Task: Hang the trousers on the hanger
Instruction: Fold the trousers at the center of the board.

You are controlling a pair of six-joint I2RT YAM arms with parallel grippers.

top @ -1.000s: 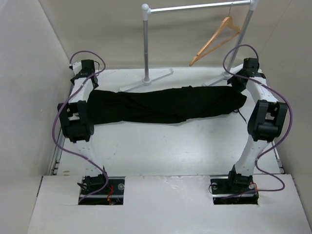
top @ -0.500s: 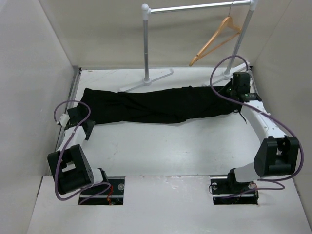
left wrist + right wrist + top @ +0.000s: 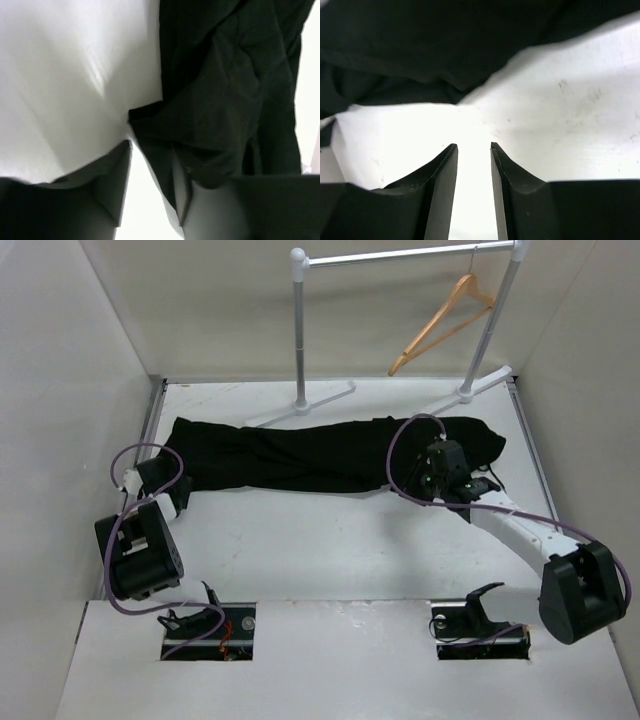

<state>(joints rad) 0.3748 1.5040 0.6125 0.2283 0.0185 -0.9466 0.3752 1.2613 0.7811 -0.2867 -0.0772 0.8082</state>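
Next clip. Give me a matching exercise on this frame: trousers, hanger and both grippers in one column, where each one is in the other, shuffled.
Things
1. trousers
2. hanger
3. left gripper
4. right gripper

Places
A. hanging from the rail at the back right
B. open over bare table, just off the cloth's near edge
C. lying stretched across the table
D. open at the cloth's left end, black fabric showing in its gap

Pairs: 1-C, 2-A, 3-D, 4-B
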